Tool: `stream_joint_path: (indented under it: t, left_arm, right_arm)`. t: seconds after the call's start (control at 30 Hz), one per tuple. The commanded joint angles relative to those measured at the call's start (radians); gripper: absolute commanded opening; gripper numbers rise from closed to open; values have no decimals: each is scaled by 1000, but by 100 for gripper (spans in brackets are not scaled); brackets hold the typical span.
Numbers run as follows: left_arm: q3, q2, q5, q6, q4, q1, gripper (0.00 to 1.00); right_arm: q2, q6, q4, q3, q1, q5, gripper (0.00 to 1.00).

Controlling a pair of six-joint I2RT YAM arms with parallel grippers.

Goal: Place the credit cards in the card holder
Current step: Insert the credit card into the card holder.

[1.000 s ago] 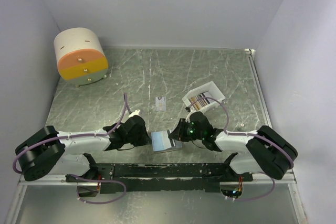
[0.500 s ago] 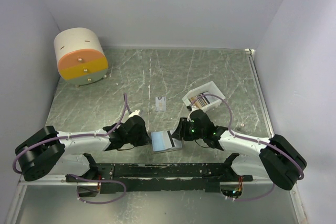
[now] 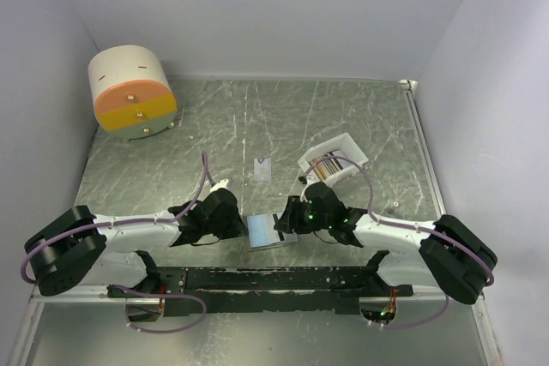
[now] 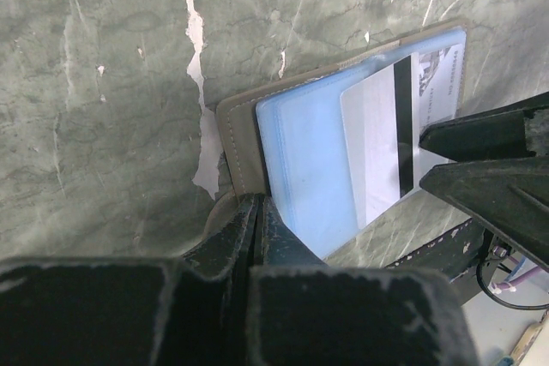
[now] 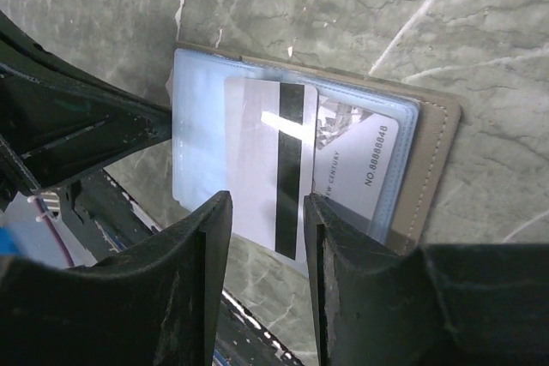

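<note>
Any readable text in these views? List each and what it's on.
"NO.88888848": pale card in the card holder, under its clear pocket, right wrist view.
"W CENTURY": same card, start hidden under the striped card.
Left wrist view: that card's print too blurred.
Top view: cards in the white tray too small.

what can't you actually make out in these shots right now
- Right wrist view: the striped card's near corners, behind the right hand.
- Left wrist view: the wallet's near corner, behind the left hand.
- Top view: how many cards stand in the tray, and the loose card's face; too small.
</note>
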Motion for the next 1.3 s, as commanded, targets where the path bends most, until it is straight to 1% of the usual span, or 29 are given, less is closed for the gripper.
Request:
stream_joint_path:
  t: [0.0, 0.27, 0.37, 0.5, 0.63, 0.77, 0.97, 1.1, 1.27]
  left_arm:
    - [-23, 23, 2, 5, -3, -4, 7]
    - [-20, 26, 8, 8, 1, -4, 7]
    - [-14, 27, 5, 10, -5, -4, 7]
    - [-16, 22, 5, 8, -5, -4, 7]
    - [-39, 13, 27, -6, 37, -4, 7]
    - [-42, 17, 35, -13, 50, -4, 7]
    - [-36, 26, 37, -13, 47, -4, 7]
    - [-40, 16, 48, -11, 72, -4, 7]
    - [-29, 11, 45, -11, 57, -4, 7]
  right_arm:
    - [30, 18, 9, 1, 18, -8, 40]
    - [56, 47, 89, -7, 39, -29, 40]
    - [57, 25, 48, 11, 41, -17, 40]
    - [19, 4, -13, 26, 40, 45, 41]
    - [16, -1, -23, 37, 40, 68, 44]
    - [52, 0, 15, 35, 40, 63, 46]
    - [105, -1, 78, 44, 40, 17, 46]
    - [121, -8, 140, 36, 42, -43, 45]
    - [133, 5, 215, 21, 50, -71, 44]
